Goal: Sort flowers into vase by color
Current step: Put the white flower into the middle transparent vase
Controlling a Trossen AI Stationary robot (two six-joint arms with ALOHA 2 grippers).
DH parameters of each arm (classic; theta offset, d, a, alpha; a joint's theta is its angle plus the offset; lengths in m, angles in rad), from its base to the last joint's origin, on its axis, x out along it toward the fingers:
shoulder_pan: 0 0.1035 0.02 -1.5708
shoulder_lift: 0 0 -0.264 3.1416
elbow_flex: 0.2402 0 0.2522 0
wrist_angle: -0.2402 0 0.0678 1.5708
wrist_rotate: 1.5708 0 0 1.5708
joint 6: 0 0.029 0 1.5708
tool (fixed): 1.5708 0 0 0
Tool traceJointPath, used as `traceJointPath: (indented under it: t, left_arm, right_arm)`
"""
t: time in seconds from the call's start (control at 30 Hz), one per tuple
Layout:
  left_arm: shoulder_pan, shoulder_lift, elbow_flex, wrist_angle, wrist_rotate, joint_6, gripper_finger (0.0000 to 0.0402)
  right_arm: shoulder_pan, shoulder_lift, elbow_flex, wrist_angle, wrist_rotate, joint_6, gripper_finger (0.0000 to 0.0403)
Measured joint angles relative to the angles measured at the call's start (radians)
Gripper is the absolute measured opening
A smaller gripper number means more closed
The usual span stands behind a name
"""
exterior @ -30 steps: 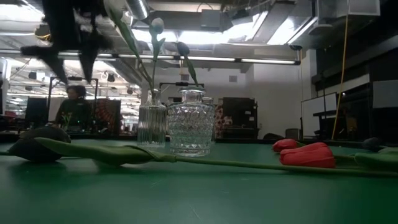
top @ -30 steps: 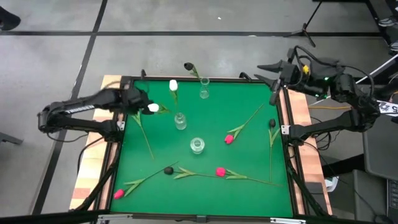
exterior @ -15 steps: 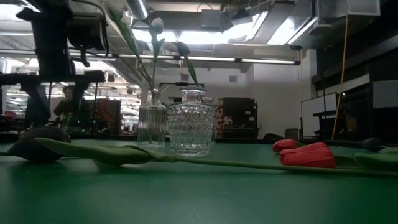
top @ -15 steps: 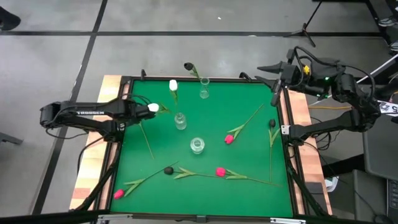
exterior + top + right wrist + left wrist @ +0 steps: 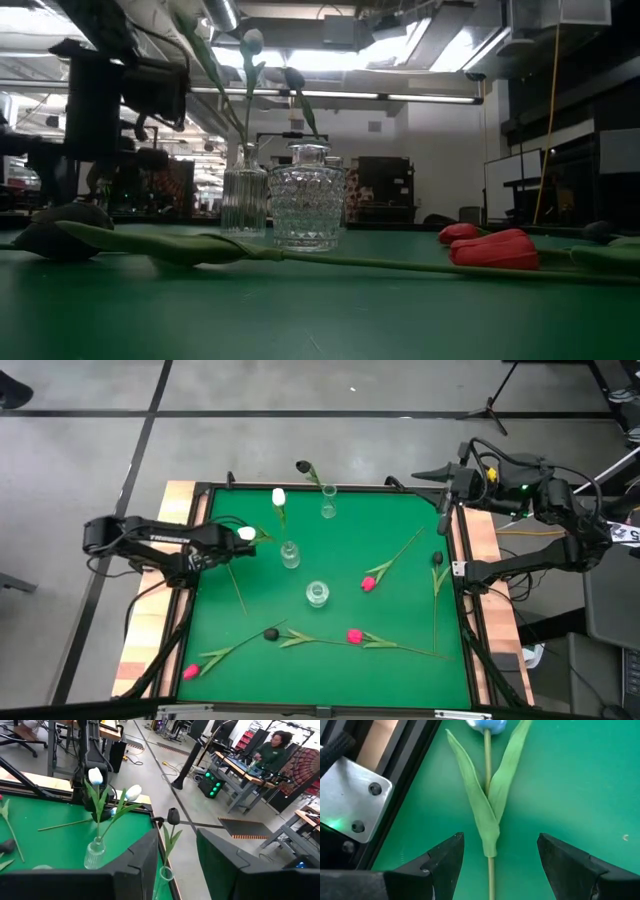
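The left gripper hovers over the table's left edge with its fingers spread wide and empty. Between them, on the green top, lies a white tulip; in the high view its head is hidden under the left arm and its stem runs back toward the front of the table.

The right gripper waits above the far right corner, fingers partly apart and holding nothing.

Three glass vases stand near the middle. The ribbed vase holds two white tulips. The far vase holds a black tulip. The round vase has no flower in it.

Loose on the table lie three pink tulips and two black ones.

A person stands at a bench beyond the table.
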Motion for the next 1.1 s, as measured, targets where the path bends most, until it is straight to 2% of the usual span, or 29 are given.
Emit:
traceJointPath:
  t: [0.33, 0.47, 0.7, 0.83, 1.1]
  left_arm:
    - [0.001, 0.162, 0.005, 0.062, 0.009, 0.012, 0.024]
    - [0.001, 0.179, 0.005, 0.093, 0.006, 0.026, 0.0195]
    - [0.001, 0.157, 0.003, 0.127, 0.002, 0.0, 0.007]
    - [-0.003, 0.153, 0.001, 0.146, -0.021, 0.053, 0.0015]
    - [0.003, 0.09, -0.002, 0.177, -0.061, 0.072, 0.0019]
  right_arm:
    - [0.0, 0.0, 0.0, 0.0, -0.045, 0.0, 0.0135]
    - [0.0, 0.0, 0.0, 0.0, -0.045, 0.0, 0.0135]
    - [0.0, 0.0, 0.0, 0.0, -0.045, -0.005, 0.0135]
    - [0.0, 0.0, 0.0, 0.0, -0.045, -0.028, 0.0135]
    - [0.0, 0.0, 0.0, 0.001, -0.045, -0.029, 0.0135]
